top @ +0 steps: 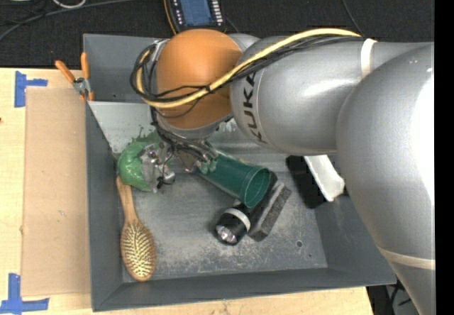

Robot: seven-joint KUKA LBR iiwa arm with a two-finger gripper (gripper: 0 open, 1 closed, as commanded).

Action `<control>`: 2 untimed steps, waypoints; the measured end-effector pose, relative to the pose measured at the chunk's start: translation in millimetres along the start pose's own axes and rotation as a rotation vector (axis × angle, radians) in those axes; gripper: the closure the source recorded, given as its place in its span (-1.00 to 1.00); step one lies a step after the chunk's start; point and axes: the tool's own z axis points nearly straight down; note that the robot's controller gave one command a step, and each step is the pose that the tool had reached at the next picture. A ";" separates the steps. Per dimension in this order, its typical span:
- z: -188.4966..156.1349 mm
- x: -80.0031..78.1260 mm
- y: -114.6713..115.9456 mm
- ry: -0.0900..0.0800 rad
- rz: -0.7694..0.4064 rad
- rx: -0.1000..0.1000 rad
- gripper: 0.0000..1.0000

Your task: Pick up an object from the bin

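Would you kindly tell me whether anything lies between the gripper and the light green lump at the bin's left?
Nothing visible does: the gripper is right at the light green lump. The dark green cup lies on the gripper's other side, the wooden hairbrush beside the lump.

The gripper [164, 164] hangs in the bin [105, 235] between a green lump [130, 164] and a tipped green cup [245, 179], a hairbrush [137, 248] lying near.

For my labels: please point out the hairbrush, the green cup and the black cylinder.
hairbrush [137, 253]: camera view, bristle head.
green cup [237, 173]: camera view, side wall.
black cylinder [227, 229]: camera view, dark end.
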 end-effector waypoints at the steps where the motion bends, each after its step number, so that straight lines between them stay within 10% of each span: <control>1: 77.7 32.5 24.2 0.011 0.143 0.000 1.00; 2: 54.8 16.7 17.2 -0.010 0.323 0.000 1.00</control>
